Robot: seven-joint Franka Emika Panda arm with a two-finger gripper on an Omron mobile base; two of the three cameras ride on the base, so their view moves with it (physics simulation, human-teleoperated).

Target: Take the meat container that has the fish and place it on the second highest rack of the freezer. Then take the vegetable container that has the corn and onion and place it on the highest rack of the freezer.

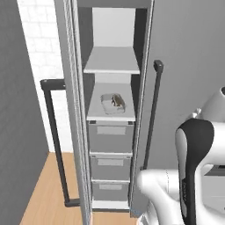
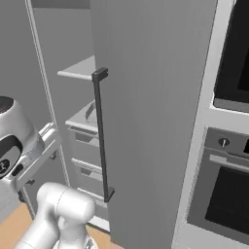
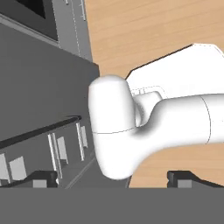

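- Freezer (image 1: 110, 110) door stands open at left, its dark handle (image 1: 55, 140) swung clear, giving access to the shelves.
- Meat container (image 1: 113, 103) holding the fish (image 1: 117, 101) rests on the second highest rack (image 1: 110, 115); the first placement appears complete.
- Highest rack (image 1: 112, 61) remains bare, awaiting the vegetable container.
- End effector (image 3: 111, 179) is spread wide, holding nothing, pointed floorward.

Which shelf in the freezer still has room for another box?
The top shelf is bare from side wall to side wall. The second shelf is crowded: the tray with the fish takes its middle, leaving only some space behind it and strips at the sides. Below are closed drawers.
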